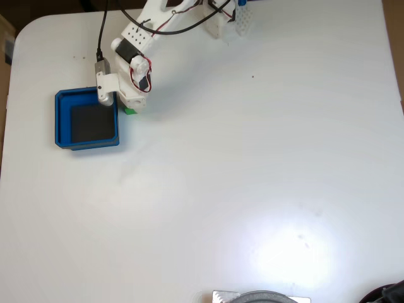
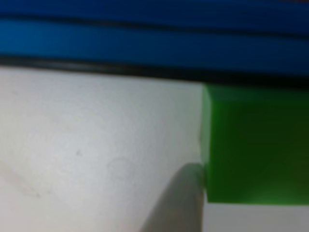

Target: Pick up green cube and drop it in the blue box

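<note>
In the other view, up close, a pale blurry fingertip (image 2: 176,203) comes up from the bottom edge. It touches the lower left side of the green cube (image 2: 256,145). The cube sits on the white table (image 2: 91,145). Just past the cube runs the wall of the blue box (image 2: 145,43).

In the fixed view from above, the white arm (image 1: 148,31) reaches down from the top of the table (image 1: 252,158). The gripper (image 1: 126,101) is low over the cube (image 1: 129,111). A bit of green peeks out under it. The cube is on the table just beside the right wall of the blue box (image 1: 61,120), not inside it.

I cannot tell how wide the fingers are open, or if they have a hold on the cube. I think this is the grabbing step. Next the fingers need to lift the cube over the wall, move a little left in the fixed view, and let go over the dark floor.
</note>
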{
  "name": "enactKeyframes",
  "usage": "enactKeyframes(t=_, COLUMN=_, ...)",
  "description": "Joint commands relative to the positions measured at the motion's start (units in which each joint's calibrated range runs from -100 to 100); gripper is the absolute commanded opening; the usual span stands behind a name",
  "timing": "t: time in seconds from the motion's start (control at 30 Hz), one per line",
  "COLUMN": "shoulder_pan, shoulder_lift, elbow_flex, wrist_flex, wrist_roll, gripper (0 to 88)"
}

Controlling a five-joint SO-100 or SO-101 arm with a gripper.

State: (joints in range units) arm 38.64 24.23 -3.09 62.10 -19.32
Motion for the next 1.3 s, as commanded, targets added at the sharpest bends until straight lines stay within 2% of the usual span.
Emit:
enactKeyframes(t=0.0, shoulder_pan=0.1, shoulder_lift=-1.2, elbow_flex=-0.5, wrist_flex=-0.7, wrist_roll=0.0, gripper=6.3)
enactKeyframes(t=0.43, shoulder_pan=0.3, shoulder_lift=-1.7, elbow_flex=-1.0, wrist_flex=-0.8, wrist_roll=0.0, gripper=6.3)
enactKeyframes(t=1.27, shoulder_pan=0.4, shoulder_lift=-14.3, elbow_flex=-0.4, wrist_flex=0.1, wrist_roll=0.0, gripper=6.3)
